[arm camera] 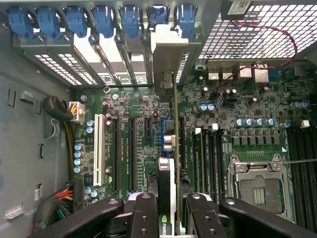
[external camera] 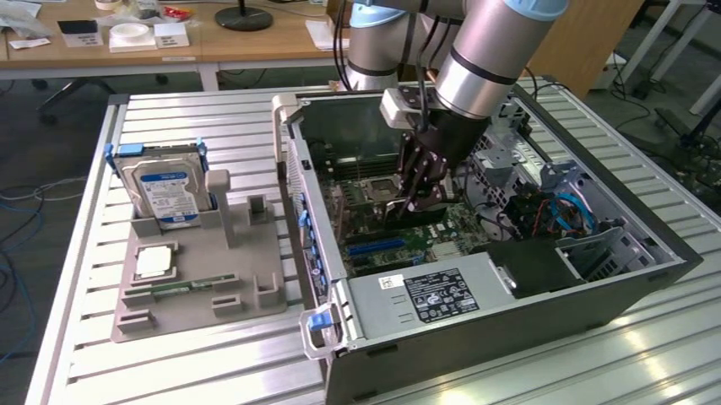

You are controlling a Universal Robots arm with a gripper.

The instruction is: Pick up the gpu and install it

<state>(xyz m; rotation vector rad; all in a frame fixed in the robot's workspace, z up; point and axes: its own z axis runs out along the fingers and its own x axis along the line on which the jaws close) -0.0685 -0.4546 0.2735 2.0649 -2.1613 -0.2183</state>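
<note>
Gripper: the gripper (external camera: 423, 202) reaches down into the open computer case (external camera: 631, 287); in the wrist view its black fingers (arm camera: 144, 218) are closed on either side of the gpu (arm camera: 169, 163), clamping the card between them.
Gpu: held edge-on and upright over the motherboard (external camera: 451, 232), in line with the blue expansion slot (arm camera: 162, 134). Its silver end bracket (arm camera: 167, 64) stands at the rear slot openings of the case. Whether the card edge is fully seated in the slot cannot be told.
Case rear: a row of blue retention clips (arm camera: 104, 20) runs along the slot openings, just past the bracket.
Motherboard: green, with a white slot (arm camera: 97, 148) and several black slots beside the card, and the metal CPU socket (arm camera: 257, 183) on the card's other side.
Power supply: a grey box with a black label (external camera: 434, 295) sits at the near end of the case in the exterior view.
Bench: the slatted metal bench (external camera: 203, 118) carries the case and, at the exterior view's left, a grey parts holder (external camera: 203, 287).
Parts holder: a hard drive (external camera: 167, 192) with a blue-white label stands upright in it; a thin green memory stick (external camera: 181, 288) lies flat nearer the front.
</note>
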